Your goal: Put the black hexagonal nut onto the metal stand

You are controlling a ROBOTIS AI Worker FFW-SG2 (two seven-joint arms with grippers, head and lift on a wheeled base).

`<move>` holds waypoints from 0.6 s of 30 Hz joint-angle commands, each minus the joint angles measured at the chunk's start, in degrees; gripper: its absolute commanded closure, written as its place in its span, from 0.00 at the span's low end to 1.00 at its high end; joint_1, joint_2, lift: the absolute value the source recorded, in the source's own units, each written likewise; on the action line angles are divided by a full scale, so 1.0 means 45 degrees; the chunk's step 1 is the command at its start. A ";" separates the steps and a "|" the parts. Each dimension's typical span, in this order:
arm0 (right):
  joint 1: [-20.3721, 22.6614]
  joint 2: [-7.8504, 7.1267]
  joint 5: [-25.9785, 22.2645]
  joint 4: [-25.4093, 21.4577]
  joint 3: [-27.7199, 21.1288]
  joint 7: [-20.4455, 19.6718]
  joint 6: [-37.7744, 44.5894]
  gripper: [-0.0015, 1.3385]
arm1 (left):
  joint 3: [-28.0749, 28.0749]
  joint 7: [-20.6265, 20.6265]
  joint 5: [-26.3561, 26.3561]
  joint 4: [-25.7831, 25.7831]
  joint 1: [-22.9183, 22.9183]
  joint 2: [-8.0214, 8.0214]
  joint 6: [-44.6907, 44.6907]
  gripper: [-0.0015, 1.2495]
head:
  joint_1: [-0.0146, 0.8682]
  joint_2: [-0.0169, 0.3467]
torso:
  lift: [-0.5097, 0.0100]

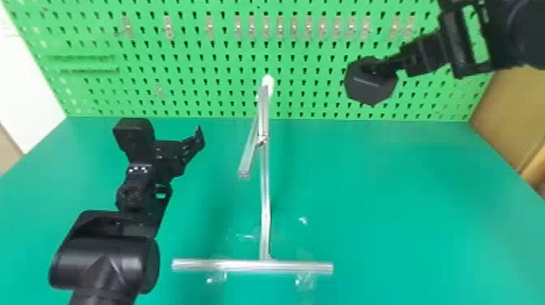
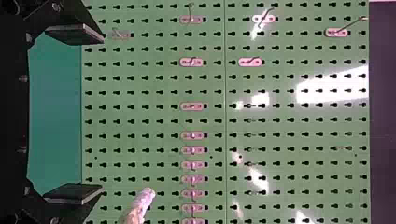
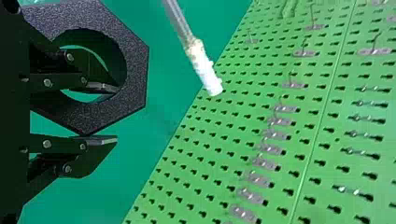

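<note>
Black hexagonal nut (image 1: 370,87) is up in the air on the right side, in front of the green pegboard (image 1: 316,73), well apart from the metal stand (image 1: 264,194). Right claw (image 3: 114,114) gripping it by the rim: one finger inside the central hole, the other against the outer edge, gap about one wall thick. Left claw (image 2: 100,114) spread wide, holding nothing. Handling (judged): nut stiff, weight uncertain, unlikely to crush; matte, grainy face should give fair friction, though a one-sided hold may let it pivot. Best grasp: across one wall, near a flat, leaving most of the hole free for the white tip (image 3: 205,70).
</note>
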 commanded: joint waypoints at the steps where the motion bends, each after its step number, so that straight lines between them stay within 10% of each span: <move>1: -0.0474 0.0388 -0.0034 0.0329 0.0451 0.0001 -0.0257 0.83 | -0.0018 0.0001 -0.0019 0.0000 -0.0030 0.0000 0.0021 0.13 | 0.80 0.27 | 0.98; 18: -0.1529 0.1814 -0.0464 0.1931 0.1642 0.0001 -0.1429 0.83 | -0.0018 0.0001 -0.0058 0.0000 -0.0030 0.0000 0.0060 0.13 | 0.80 0.27 | 0.98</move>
